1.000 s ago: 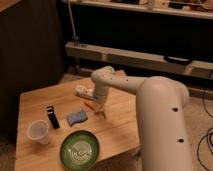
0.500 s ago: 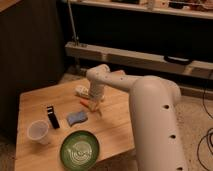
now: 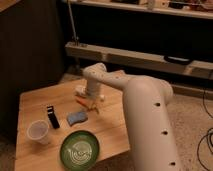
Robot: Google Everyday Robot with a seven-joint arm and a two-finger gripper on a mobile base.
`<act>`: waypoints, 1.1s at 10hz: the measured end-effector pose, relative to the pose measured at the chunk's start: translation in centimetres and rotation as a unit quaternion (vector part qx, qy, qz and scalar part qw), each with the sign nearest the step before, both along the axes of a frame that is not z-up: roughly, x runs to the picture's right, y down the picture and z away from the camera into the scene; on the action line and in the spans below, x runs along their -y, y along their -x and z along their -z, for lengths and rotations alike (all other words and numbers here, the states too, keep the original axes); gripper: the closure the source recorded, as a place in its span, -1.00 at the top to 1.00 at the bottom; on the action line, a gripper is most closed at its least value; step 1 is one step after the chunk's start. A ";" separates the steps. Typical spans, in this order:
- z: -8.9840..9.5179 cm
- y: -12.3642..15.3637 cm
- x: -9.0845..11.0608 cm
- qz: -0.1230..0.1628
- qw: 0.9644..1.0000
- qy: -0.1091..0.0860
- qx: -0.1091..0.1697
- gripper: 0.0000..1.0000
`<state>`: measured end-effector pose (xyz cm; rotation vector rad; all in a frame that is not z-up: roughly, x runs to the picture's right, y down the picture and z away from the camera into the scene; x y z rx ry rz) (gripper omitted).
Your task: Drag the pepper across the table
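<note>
Near the middle of the table (image 3: pixel 37 102), your hand (image 3: pixel 92 103) moves left together with the pepper (image 3: pixel 81 101) (whether the hand is open or closed, you cannot tell). The pepper's long body sticks out leftward, toward the blue sponge (image 3: pixel 77 118).

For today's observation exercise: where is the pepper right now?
In the camera view the pepper lies mid-table, at the gripper and above the blue sponge.
</note>
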<state>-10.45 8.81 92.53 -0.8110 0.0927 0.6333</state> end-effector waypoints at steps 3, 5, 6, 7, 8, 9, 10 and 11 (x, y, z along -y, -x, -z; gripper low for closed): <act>-0.6 1.4 0.7 0.010 1.000 -0.002 0.011 -0.34; -0.9 2.4 1.1 0.018 1.000 -0.004 0.018 -0.34; -1.0 3.0 1.3 0.023 0.999 -0.006 0.023 -0.34; -1.1 3.5 1.5 0.027 0.999 -0.007 0.027 -0.34; -1.1 3.7 1.6 0.030 0.999 -0.007 0.028 -0.34; -1.1 3.9 2.0 0.034 0.999 -0.009 0.031 -0.34; -1.2 4.1 2.3 0.037 0.999 -0.010 0.034 -0.34; -1.2 4.6 2.5 0.040 0.998 -0.011 0.037 -0.34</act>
